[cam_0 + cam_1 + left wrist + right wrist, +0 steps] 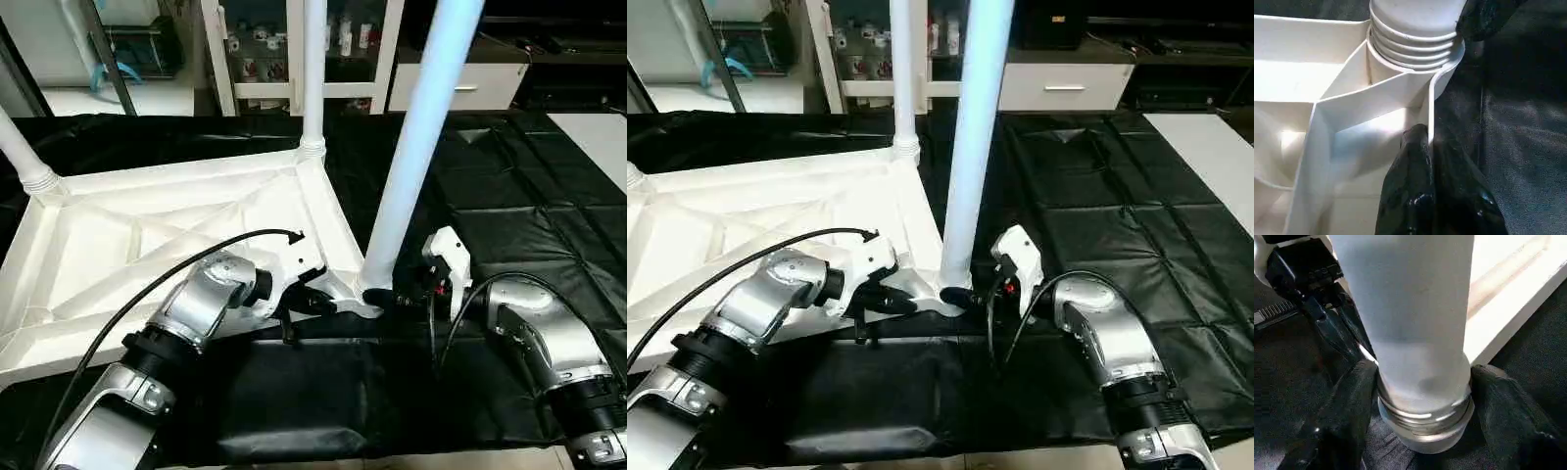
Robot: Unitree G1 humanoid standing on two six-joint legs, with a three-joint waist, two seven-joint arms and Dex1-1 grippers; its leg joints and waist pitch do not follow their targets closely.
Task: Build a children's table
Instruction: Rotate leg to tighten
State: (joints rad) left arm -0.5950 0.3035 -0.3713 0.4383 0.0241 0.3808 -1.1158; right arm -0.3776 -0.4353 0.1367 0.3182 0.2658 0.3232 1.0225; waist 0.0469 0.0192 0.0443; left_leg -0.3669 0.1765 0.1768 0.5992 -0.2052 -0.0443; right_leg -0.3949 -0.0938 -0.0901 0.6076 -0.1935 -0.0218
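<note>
1. At the near edge of the black-covered work table [549,225] – both silver forearms reach in toward the near right corner of the table top [118,255], which lies upside down, ribs and X-brace facing up, so the sockets are open for legs.
2. Left gripper [312,300] – fingers clenched on the top's rim wall just beside the corner socket [1400,68]; left wrist view shows one finger each side of that thin wall. Prob. there to pin the top so it won't slide or twist while the leg gets worked.
3. Right gripper [1420,396] – fingers [1344,426] straddle the base of the near leg [416,147], just above its threaded end; pads look near or touching but grip not confirmed, can't tell if clamped.
4. Near leg stands upright in the corner socket, thread rings visible above the collar – so judged not fully seated; low hold gives best turning leverage w/o tipping it.
5. Farther back – second leg [313,69] upright in the far right socket, third leg [22,147] at the far left corner, leaning out of frame.
6. Behind: shelving unit [294,49], not part of task.
</note>
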